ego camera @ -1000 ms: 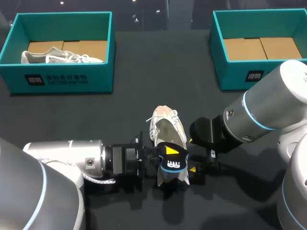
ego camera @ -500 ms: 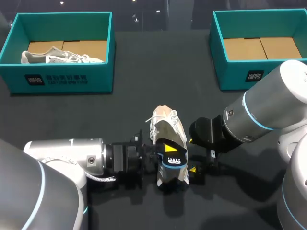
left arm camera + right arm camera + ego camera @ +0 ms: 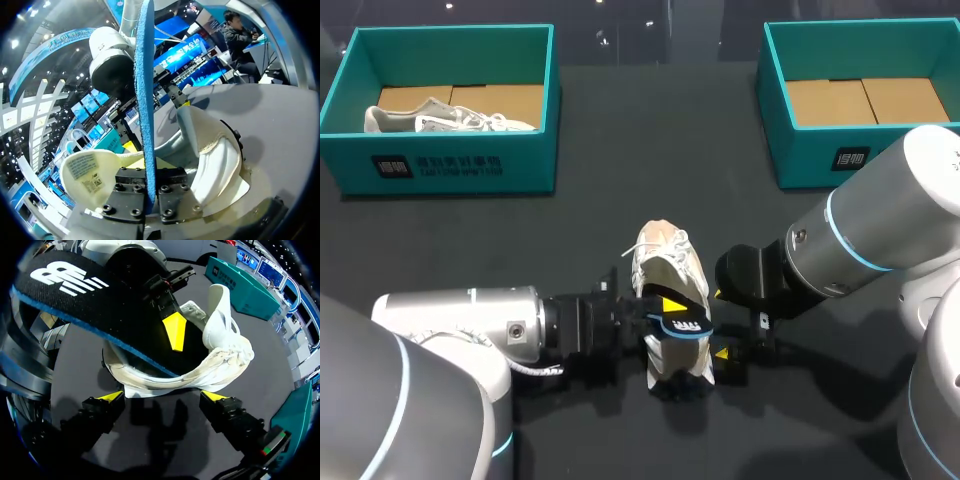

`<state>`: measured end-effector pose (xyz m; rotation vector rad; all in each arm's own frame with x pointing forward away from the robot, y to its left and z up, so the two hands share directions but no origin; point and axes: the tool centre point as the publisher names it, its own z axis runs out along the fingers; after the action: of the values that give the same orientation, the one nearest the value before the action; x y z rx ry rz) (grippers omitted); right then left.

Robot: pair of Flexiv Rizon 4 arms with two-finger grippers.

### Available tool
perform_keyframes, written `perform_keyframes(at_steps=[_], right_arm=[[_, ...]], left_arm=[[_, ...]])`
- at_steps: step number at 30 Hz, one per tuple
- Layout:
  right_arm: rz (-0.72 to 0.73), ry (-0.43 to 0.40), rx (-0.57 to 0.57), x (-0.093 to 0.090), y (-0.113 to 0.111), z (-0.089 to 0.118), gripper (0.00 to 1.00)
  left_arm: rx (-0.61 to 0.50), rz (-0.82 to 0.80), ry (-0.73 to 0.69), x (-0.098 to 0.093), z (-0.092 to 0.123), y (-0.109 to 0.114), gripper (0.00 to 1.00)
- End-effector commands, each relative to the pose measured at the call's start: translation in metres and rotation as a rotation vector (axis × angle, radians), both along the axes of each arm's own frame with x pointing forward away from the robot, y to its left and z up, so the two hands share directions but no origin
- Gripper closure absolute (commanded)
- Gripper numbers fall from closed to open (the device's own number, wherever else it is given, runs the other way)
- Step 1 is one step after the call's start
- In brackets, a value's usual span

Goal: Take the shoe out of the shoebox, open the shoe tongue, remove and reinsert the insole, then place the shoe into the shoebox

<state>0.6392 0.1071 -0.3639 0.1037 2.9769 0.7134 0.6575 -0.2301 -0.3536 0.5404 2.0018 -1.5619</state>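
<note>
Left gripper [image 3: 148,192] clamped on insole [image 3: 686,326] edge, insole tilted over heel of shoe [image 3: 665,262]. Right gripper [image 3: 162,397] fingers wide, heel just ahead, gripping nothing. Shoe mid-table. Far: left box [image 3: 450,170] with second shoe [image 3: 440,118]; right box [image 3: 800,160].

Two shoes [image 3: 665,262], two shoeboxes [image 3: 535,150], one insole [image 3: 684,326]
</note>
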Motion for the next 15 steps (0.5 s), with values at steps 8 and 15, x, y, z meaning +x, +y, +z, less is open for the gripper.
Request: perform_keyframes(at_steps=[8,15], right_arm=[[-0.002,-0.002,-0.002,-0.001,0.0,0.0,0.0],[-0.002,-0.002,-0.002,-0.001,0.0,0.0,0.0]], left_arm=[[0.009,0.012,0.011,0.008,-0.008,-0.004,1.0],[-0.011,-0.006,0.015,-0.003,0.002,-0.001,1.0]])
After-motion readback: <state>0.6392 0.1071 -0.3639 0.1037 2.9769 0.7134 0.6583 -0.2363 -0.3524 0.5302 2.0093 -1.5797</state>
